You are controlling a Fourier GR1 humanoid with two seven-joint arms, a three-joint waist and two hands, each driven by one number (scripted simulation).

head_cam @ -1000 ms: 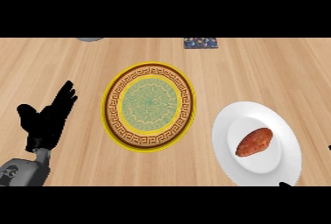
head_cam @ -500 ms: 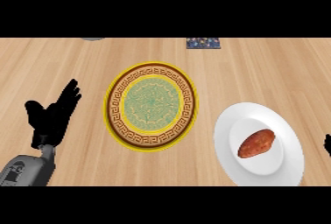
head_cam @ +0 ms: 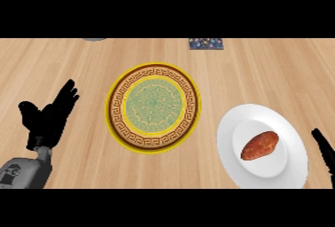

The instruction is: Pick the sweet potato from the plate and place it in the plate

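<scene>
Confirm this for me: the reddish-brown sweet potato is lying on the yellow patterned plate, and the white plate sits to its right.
Not quite. The head view shows the reddish-brown sweet potato lying on the plain white round plate, not the yellow patterned one. The yellow and brown patterned round plate holds nothing, and the white plate does sit to its right.

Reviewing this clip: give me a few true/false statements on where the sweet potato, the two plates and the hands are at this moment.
1. The sweet potato lies on the white plate. True.
2. The patterned plate holds food. False: nothing lies on it.
3. The right hand holds the sweet potato. False: only its fingers show at the right edge, apart from the sweet potato.
4. The left hand is open, left of the patterned plate. True.
5. The two plates overlap. False: bare counter shows between them.
</scene>
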